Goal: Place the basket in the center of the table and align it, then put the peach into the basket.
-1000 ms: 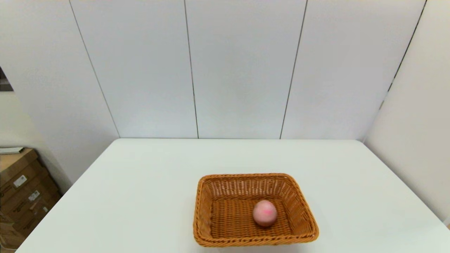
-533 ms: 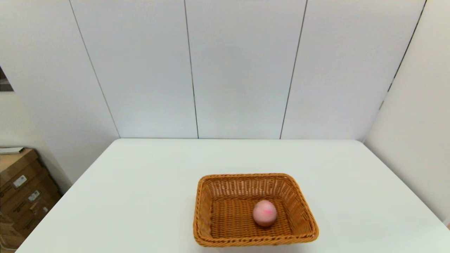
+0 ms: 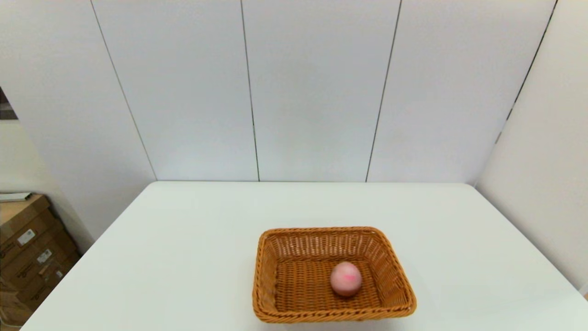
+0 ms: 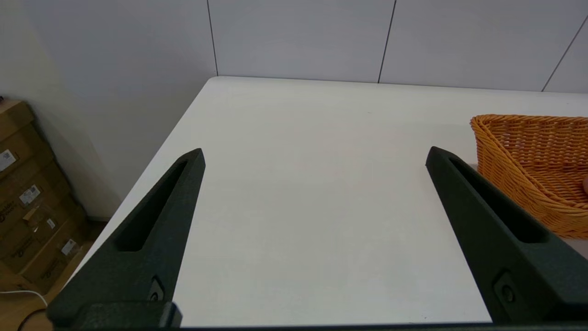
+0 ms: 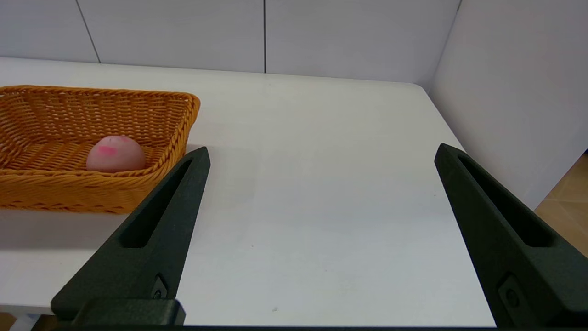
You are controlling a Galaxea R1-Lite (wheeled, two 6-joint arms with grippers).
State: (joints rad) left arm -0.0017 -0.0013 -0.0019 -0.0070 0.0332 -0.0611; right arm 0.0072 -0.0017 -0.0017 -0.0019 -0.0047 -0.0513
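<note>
The orange-brown wicker basket [image 3: 294, 276] sits on the white table [image 3: 183, 257] near its front edge, about mid-width. Inside it, right of the basket's middle, rests the pale pink peach [image 3: 346, 278] with its darker pink patch up. The right wrist view shows the basket [image 5: 55, 193] with the peach [image 5: 115, 154] in it. My left gripper [image 4: 314, 154] is open over bare table left of the basket [image 4: 528, 161]. My right gripper [image 5: 321, 154] is open over bare table right of the basket. Neither arm shows in the head view.
Cardboard boxes [image 3: 27, 248] are stacked on the floor beyond the table's left edge, also seen as boxes [image 4: 27, 202] in the left wrist view. A panelled wall [image 3: 294, 92] runs along the table's far edge, and another wall [image 5: 519, 82] stands close to its right side.
</note>
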